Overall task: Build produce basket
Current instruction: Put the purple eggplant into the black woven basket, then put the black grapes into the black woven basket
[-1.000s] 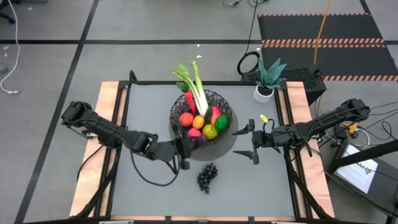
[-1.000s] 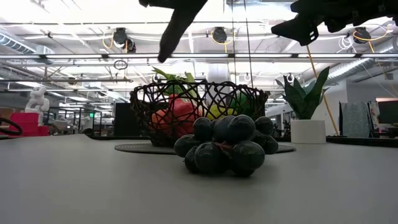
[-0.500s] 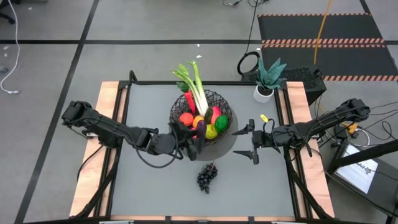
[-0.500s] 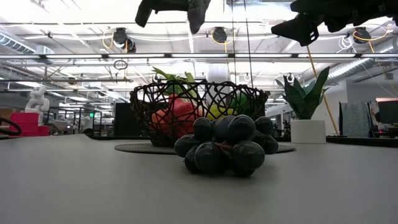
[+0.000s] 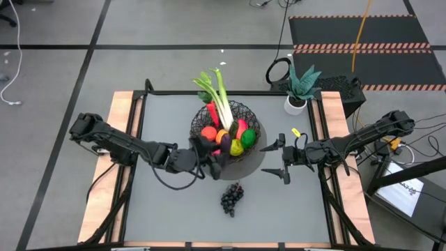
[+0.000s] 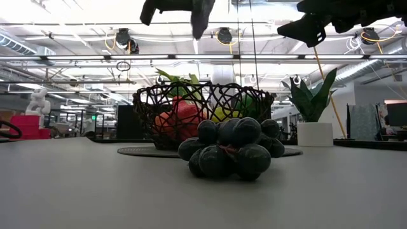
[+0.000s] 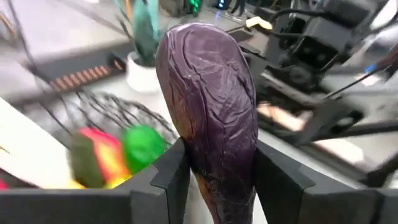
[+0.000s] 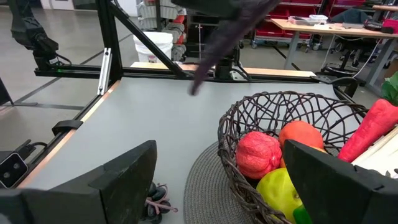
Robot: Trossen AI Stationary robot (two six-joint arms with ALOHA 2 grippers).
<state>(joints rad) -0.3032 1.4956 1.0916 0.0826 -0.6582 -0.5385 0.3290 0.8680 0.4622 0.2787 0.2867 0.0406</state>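
Over the near-left rim of the wire basket point(image 5: 225, 130), the left gripper point(image 5: 221, 152) hangs in the air with its fingers pinching a purple eggplant point(image 7: 211, 106), held clear above the rim. The basket sits on a round mat mid-tabletop, already loaded with a leek point(image 5: 221, 97), a carrot point(image 5: 211, 111), red, orange and yellow-green fruit, plus a green one point(image 5: 248, 137). The dark grapes point(image 5: 231, 197) lie loose on the tabletop point(image 5: 167, 202), near side of the basket. Over to the right, the right gripper point(image 5: 279, 160) hovers beside the basket, fingers spread wide, nothing in them. A potted plant point(image 5: 300, 88) stands at the far-right corner.
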